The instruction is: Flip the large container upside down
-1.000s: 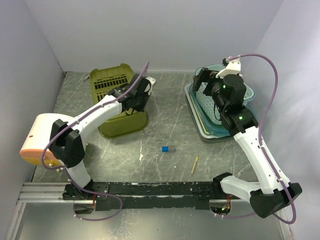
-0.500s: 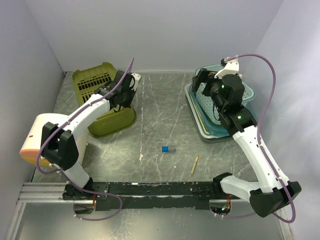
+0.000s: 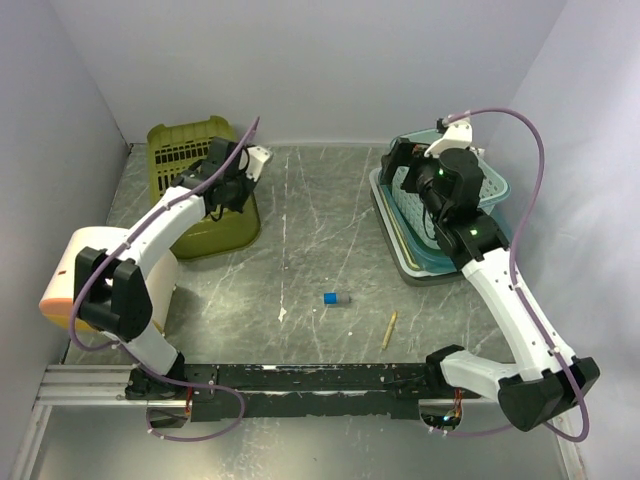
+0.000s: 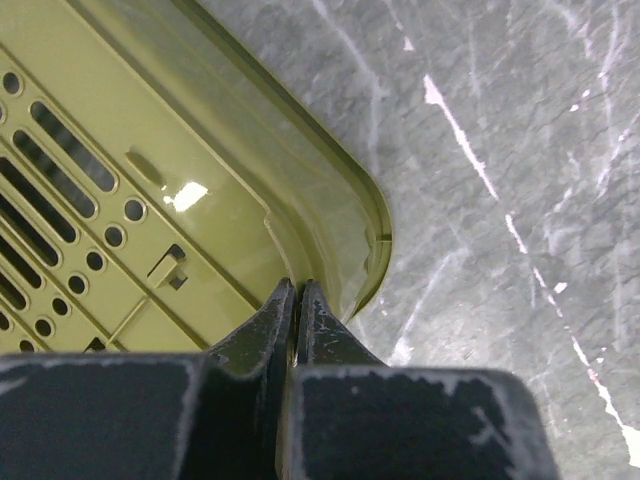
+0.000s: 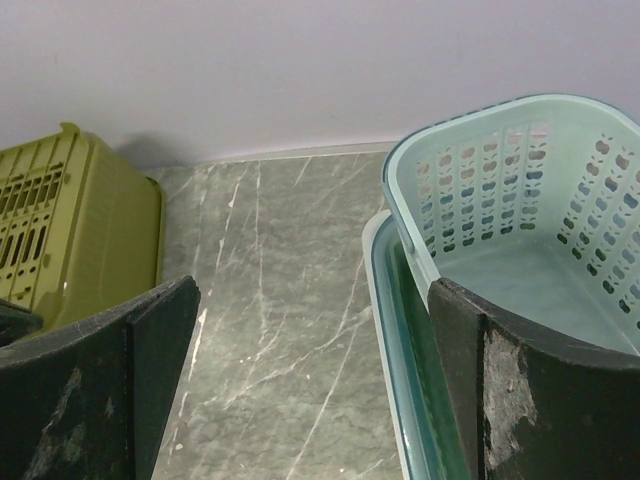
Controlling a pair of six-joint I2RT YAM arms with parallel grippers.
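Robot lab cell: plain pale walls (image 3: 330, 70) box in marbled grey tabletop (image 3: 320, 250); left arm (image 3: 165, 222), right arm (image 3: 512, 300) bolted to black rail (image 3: 320, 378) at near edge

Overhead and wrist views share the olive basket (image 3: 178, 150).

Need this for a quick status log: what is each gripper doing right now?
Left gripper: closed, pinching the wall of the green basket.
Right gripper: open, holding nothing, beside the teal basket.
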